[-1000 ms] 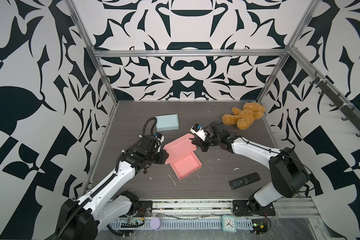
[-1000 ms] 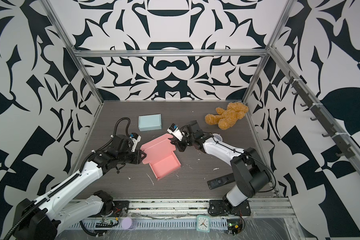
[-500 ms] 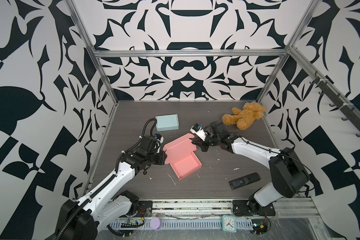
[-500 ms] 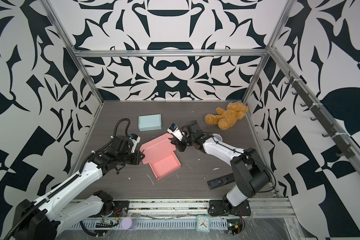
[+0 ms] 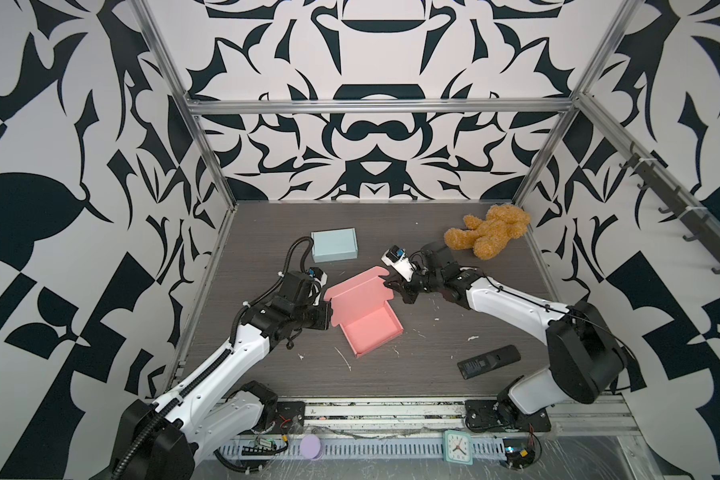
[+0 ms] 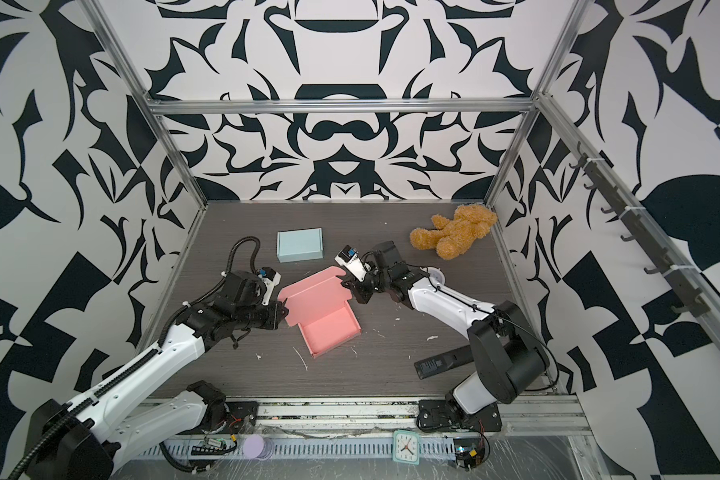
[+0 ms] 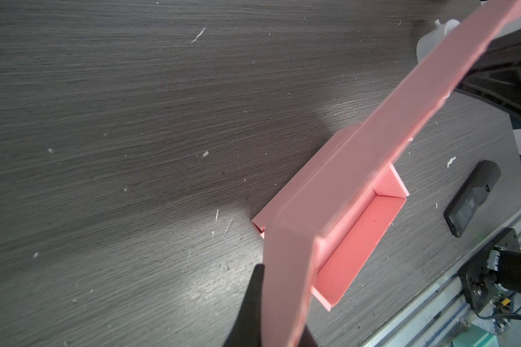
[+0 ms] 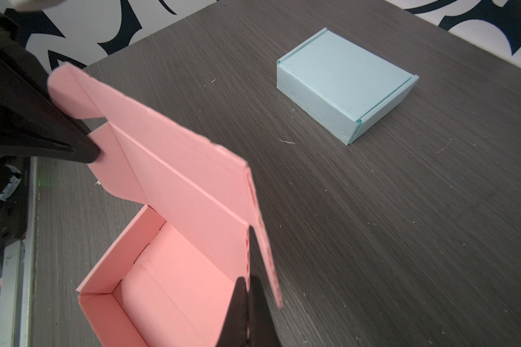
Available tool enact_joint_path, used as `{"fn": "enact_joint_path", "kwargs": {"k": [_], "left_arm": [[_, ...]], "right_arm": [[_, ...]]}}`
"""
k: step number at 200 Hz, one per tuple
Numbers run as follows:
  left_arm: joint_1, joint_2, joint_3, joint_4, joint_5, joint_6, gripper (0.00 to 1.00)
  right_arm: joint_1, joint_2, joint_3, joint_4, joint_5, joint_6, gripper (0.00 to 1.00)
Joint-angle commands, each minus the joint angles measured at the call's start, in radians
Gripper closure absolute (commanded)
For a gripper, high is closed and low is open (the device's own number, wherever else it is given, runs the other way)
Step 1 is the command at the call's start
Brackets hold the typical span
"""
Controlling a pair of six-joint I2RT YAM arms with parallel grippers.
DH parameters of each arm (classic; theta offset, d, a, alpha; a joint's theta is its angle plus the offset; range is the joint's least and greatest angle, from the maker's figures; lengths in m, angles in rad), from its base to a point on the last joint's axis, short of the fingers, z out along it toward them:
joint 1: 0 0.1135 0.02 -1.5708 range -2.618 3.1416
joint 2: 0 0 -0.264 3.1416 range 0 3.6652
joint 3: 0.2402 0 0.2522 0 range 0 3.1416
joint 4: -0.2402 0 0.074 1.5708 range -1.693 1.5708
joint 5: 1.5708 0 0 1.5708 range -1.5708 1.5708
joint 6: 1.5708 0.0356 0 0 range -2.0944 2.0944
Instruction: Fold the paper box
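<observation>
— Where's our box (image 5: 373, 328)?
— Table (image 5: 433, 232) centre, lid (image 5: 354, 291) up; our left gripper (image 5: 330, 318) and right gripper (image 5: 389, 286) each clamp a lid end. Base lies nearward, so we fold that way.

Blue box (image 5: 334, 245), teddy bear (image 5: 489, 232) and remote (image 5: 488, 361) lie apart.

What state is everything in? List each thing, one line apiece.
pink box, tray formed, lid raised, not closed.
blue box, folded shut.
left hand, shut on the pink box's lid flap.
right hand, shut on the lid's opposite edge.
teddy bear, lying near the far right corner.
remote, lying flat, untouched.
</observation>
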Motion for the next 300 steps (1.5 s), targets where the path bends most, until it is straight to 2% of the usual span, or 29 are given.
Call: {"fn": "enact_joint_path", "kwargs": {"k": [1, 39, 77, 183, 254, 300], "left_arm": [[0.004, 0.007, 0.024, 0.002, -0.024, -0.015, 0.91], [0.004, 0.022, 0.033, 0.039, -0.039, -0.024, 0.92], [0.004, 0.022, 0.051, 0.076, -0.073, -0.017, 0.93], [0.004, 0.139, 0.070, 0.261, -0.151, -0.024, 0.93], [-0.002, 0.141, 0.035, 0.360, -0.171, -0.003, 0.93], [-0.043, 0.146, 0.025, 0.390, -0.240, 0.004, 0.93]], "right_arm": [[0.020, -0.046, -0.019, 0.016, 0.066, 0.055, 1.00], [0.090, -0.068, -0.014, -0.021, 0.175, 0.102, 1.00], [0.132, -0.080, 0.008, -0.033, 0.262, 0.215, 1.00], [0.185, -0.044, 0.036, -0.036, 0.293, 0.267, 1.00], [0.185, 0.015, 0.103, -0.026, 0.322, 0.299, 0.96], [0.187, 0.070, 0.166, -0.019, 0.374, 0.327, 0.95]]}}
